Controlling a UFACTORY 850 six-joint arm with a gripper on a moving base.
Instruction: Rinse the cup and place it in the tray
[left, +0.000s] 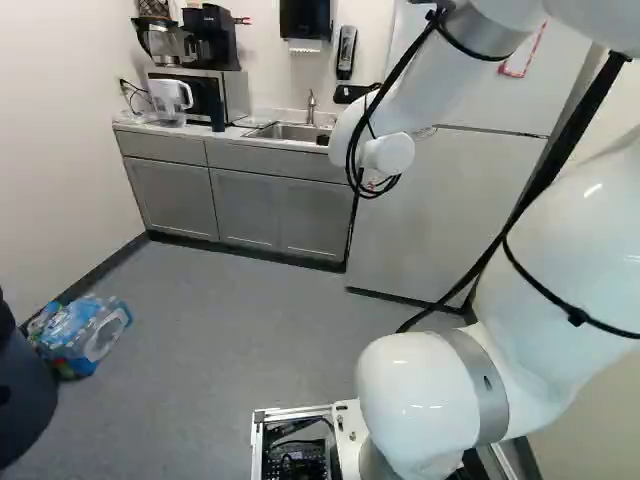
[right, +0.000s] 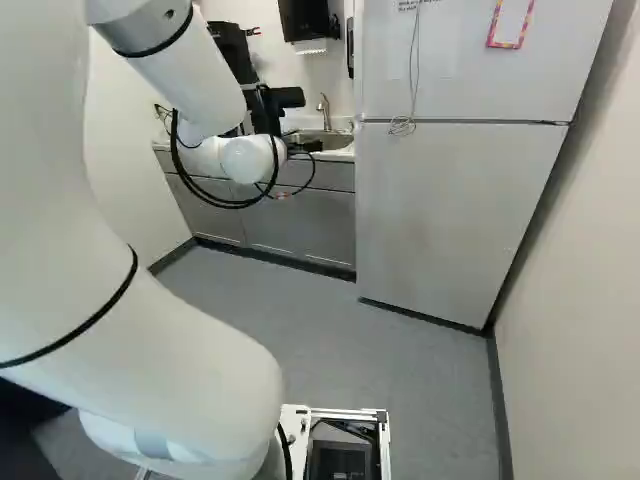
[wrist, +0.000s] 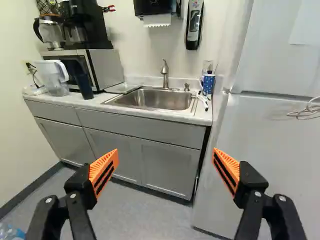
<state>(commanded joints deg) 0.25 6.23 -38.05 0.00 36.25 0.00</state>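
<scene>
Nearest, a black two-finger gripper (wrist: 166, 156) with orange pads, spread wide and holding nothing. Beyond it, gray floor (wrist: 127, 215) leads to gray cabinets (wrist: 112, 150) under a pale countertop (wrist: 165, 116). Close to the countertop's front edge, between a clear pitcher (wrist: 56, 77) and the sink (wrist: 160, 99), stands a dark tumbler (wrist: 84, 84), probably the cup to rinse. Farther back, between microwave (wrist: 106, 67) and sink, lies a flat, pale tray (wrist: 122, 88), likely the goal. Behind the basin rises a metal faucet (wrist: 165, 74); whether water runs cannot be told. Near the countertop's back corner, by the refrigerator (wrist: 250, 165), is a blue patterned cup (wrist: 208, 83), a less likely candidate. The task seems to be at its start: driving closer, grasping, rinsing and placing in the tray all appear to remain.
</scene>
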